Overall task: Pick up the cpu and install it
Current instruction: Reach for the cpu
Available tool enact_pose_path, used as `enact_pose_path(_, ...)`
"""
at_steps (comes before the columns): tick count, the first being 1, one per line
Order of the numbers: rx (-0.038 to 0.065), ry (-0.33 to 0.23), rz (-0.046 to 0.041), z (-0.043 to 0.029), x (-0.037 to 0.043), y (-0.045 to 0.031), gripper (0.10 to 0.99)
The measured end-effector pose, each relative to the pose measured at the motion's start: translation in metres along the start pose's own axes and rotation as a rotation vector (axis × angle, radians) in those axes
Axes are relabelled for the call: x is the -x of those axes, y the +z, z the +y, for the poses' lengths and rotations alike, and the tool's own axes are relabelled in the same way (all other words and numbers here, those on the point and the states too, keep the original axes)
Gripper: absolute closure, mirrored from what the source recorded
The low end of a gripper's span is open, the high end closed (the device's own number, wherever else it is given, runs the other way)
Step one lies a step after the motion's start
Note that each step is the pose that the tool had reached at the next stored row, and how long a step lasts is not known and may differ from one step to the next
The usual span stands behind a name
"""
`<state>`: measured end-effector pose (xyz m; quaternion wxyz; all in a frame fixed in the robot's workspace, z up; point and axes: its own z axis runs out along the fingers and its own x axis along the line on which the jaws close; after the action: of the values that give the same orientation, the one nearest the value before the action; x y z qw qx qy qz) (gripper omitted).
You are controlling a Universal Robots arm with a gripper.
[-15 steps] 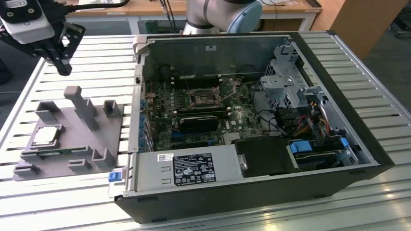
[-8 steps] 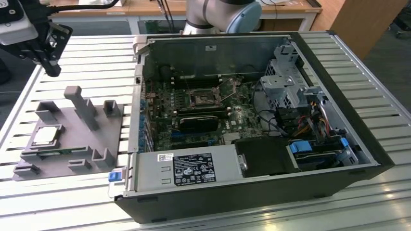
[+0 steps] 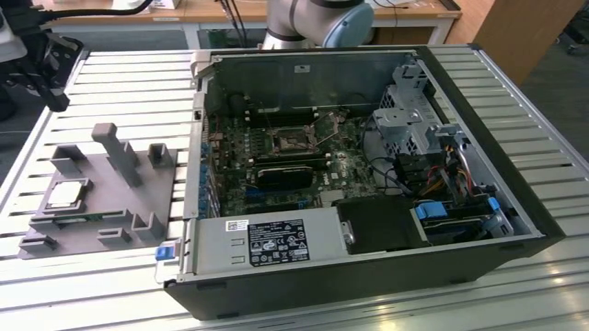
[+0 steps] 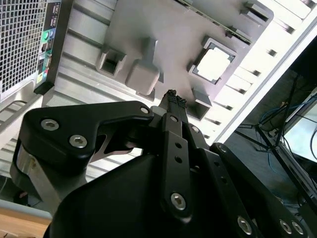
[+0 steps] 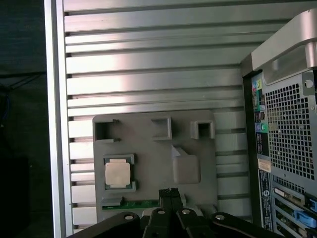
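The fingers (image 4: 171, 101) (image 5: 166, 194) are seen in both wrist views brought together at their ribbed tips, with nothing held between them. They are poised above a grey holder tray (image 5: 148, 144), clear of its surface. The cpu (image 5: 118, 173) is seated flat in a square recess of that tray (silver top upward), apart from the fingers and beside a raised grey block (image 5: 186, 168). The tray is carried by the slatted metal bench (image 5: 148, 74). In the exterior view the cpu (image 3: 67, 194) is found at the exterior view's left, and the opened computer case (image 3: 304, 76) is set to its right, its motherboard (image 3: 313, 165) exposed.
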<state>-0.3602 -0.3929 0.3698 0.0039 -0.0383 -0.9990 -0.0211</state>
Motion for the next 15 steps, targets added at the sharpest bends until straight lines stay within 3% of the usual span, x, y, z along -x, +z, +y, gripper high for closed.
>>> enact_pose_path(15, 0.0, 0.0, 0.0058, -0.0031, -0.0381, 0.0039, 0.98)
